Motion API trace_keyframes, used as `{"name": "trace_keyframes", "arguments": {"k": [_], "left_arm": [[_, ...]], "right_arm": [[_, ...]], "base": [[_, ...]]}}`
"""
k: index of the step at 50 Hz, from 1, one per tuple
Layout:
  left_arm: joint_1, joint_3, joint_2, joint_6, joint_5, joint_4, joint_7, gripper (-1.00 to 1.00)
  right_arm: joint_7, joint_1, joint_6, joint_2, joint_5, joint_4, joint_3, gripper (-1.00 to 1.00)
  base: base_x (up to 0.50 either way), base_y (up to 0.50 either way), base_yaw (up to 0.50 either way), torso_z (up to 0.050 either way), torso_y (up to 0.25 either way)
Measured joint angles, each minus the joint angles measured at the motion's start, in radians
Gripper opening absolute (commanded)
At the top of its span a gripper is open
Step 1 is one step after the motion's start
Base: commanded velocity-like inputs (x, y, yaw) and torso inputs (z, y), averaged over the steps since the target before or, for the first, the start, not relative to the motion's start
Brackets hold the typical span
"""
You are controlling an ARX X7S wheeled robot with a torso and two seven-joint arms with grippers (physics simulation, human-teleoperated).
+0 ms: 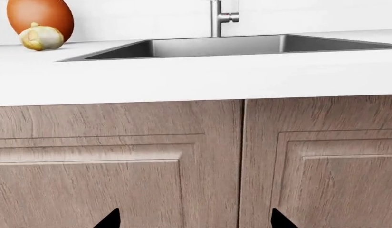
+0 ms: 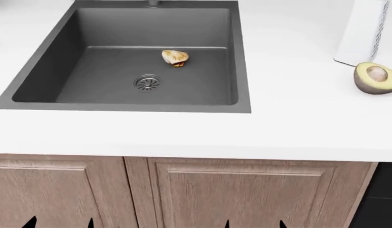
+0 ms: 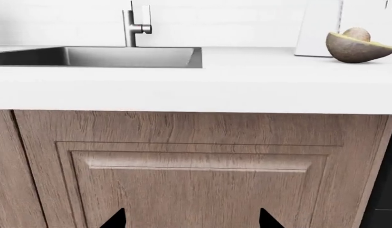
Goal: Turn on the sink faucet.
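The sink faucet [image 1: 216, 18] is a grey metal post with a side lever behind the sink [image 1: 183, 50]; its top is cut off. It also shows in the right wrist view [image 3: 131, 26], and only its base shows in the head view [image 2: 154, 3]. My left gripper [image 1: 194, 221] is open, low in front of the wooden cabinet doors, far below the faucet. My right gripper [image 3: 190, 219] is open too, in front of the right cabinet door. In the head view both grippers' tips show at the lower edge, the left [image 2: 59, 222] and the right [image 2: 254, 224].
The dark sink basin [image 2: 94, 71] holds a shell-like food piece [image 2: 175, 57] and a round slotted drain [image 2: 148, 82]. An onion [image 1: 40, 16] and garlic [image 1: 41, 37] sit left of the sink. A halved avocado [image 2: 376, 77] and a white box [image 2: 364, 31] sit at the right.
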Motion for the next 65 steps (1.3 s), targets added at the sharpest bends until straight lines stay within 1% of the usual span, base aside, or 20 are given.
{"name": "trace_keyframes", "arguments": {"k": [14, 40, 50, 65], "left_arm": [[0.000, 0.019, -0.019, -0.004, -0.021, 0.001, -0.019, 1.00], [-0.001, 0.050, -0.047, -0.008, -0.044, -0.002, -0.053, 1.00], [0.006, 0.067, -0.059, 0.035, -0.039, 0.001, -0.059, 1.00], [0.009, 0.084, -0.073, 0.055, -0.043, 0.003, -0.067, 1.00]], "right_arm": [[0.022, 0.003, -0.002, 0.016, 0.015, 0.005, -0.021, 1.00], [0.059, 0.015, -0.003, 0.041, 0.039, 0.016, -0.053, 1.00], [0.071, 0.016, -0.003, 0.049, 0.045, 0.016, -0.065, 1.00], [0.084, 0.022, -0.005, 0.060, 0.056, 0.022, -0.079, 1.00]], "base": [[0.01, 0.48, 0.00, 0.000, 0.000], [0.00, 0.00, 0.00, 0.000, 0.000], [0.00, 0.00, 0.00, 0.050, 0.000], [0.00, 0.00, 0.00, 0.050, 0.000]]}}
